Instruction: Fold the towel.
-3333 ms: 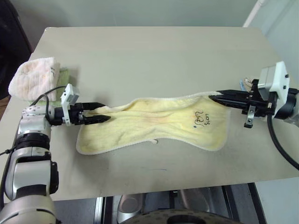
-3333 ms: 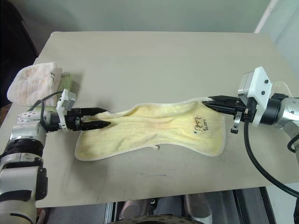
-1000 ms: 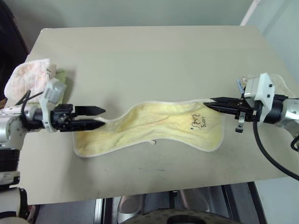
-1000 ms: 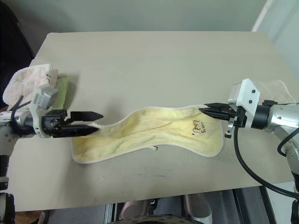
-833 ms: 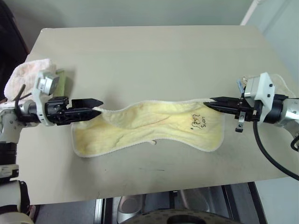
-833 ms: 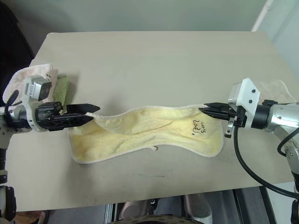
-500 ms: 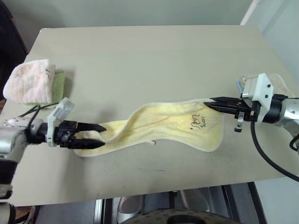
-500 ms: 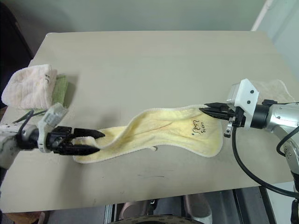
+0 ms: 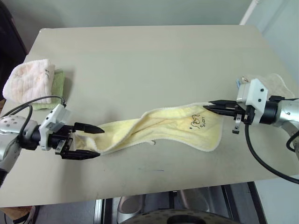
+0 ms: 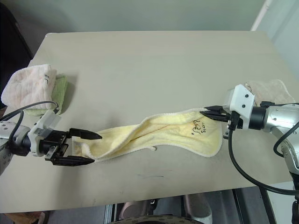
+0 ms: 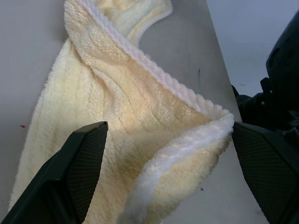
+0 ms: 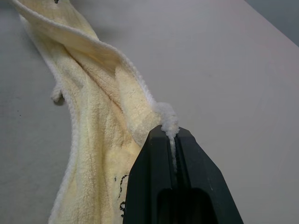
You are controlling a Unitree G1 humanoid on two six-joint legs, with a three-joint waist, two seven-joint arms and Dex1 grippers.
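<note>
- Since a second ago the left hand [image 9: 83, 141] has opened wider in about the same place, and the towel's [image 9: 159, 128] left end has stayed bunched in a narrow, twisted roll.
- The towel lies across the bench between the hands; the right hand [image 9: 210, 106] is pressed shut on its far-right corner.
- The left hand is spread, its fingers either side of the towel's end, pinching nothing.
- Risk: closing now could catch the doubled edge, not one corner, making a crooked fold.
- Pulling against the right hand's small pinch could slip that corner free.
</note>
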